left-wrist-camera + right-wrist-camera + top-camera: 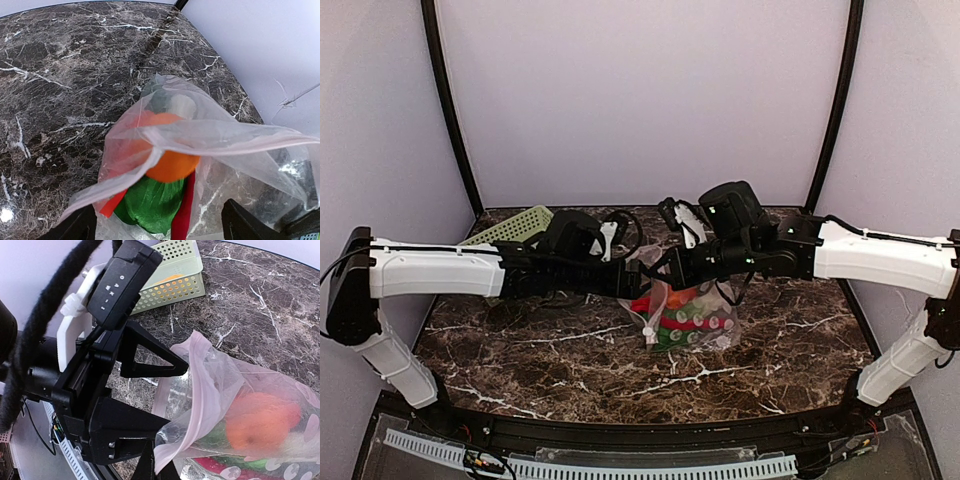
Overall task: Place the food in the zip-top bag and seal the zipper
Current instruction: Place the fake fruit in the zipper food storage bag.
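The clear dotted zip-top bag (705, 322) lies mid-table with its mouth toward the arms. Inside it are an orange round fruit (170, 162), a green leafy piece (150, 200) and a red chili (184, 210). The pinkish zipper strip (192, 410) runs along the open mouth, unsealed. My left gripper (634, 283) is open, and its fingers (240, 225) stand wide on either side of the bag's mouth (150, 132). My right gripper (161, 471) is shut on the near corner of the bag's mouth edge and lifts it. It faces the left gripper (170, 392) closely.
The pale green lattice basket (510, 227) stands at the back left behind the left arm. In the right wrist view (175, 282) something yellow-orange shows through its wall. White walls and black posts enclose the table's back and sides.
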Motion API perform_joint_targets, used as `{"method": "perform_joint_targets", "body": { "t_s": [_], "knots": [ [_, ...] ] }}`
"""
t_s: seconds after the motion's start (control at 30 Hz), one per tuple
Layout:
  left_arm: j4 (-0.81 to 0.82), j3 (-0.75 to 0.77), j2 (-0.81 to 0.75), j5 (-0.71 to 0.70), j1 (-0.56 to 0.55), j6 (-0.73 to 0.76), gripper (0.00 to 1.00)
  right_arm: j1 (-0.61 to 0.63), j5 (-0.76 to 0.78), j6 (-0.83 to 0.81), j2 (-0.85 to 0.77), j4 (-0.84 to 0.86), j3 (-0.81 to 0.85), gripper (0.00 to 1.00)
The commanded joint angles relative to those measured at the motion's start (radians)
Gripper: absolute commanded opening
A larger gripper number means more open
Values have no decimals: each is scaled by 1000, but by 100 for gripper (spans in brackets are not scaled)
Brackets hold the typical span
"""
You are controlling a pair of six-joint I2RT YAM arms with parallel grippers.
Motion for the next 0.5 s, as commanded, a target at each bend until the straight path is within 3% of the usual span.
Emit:
{"method": "perform_joint_targets", "body": {
  "t_s": [0.0, 0.23, 0.47],
  "knots": [
    [-20, 3, -81, 34, -4, 26, 87, 11, 18, 4, 4, 39, 19, 0],
    [27, -73, -251, 92, -4, 11, 82, 11, 35, 3, -8, 33, 15, 0],
    [-95, -156, -317, 0, 0, -66, 70, 11, 35, 5, -11, 33, 18, 0]
  ]
}}
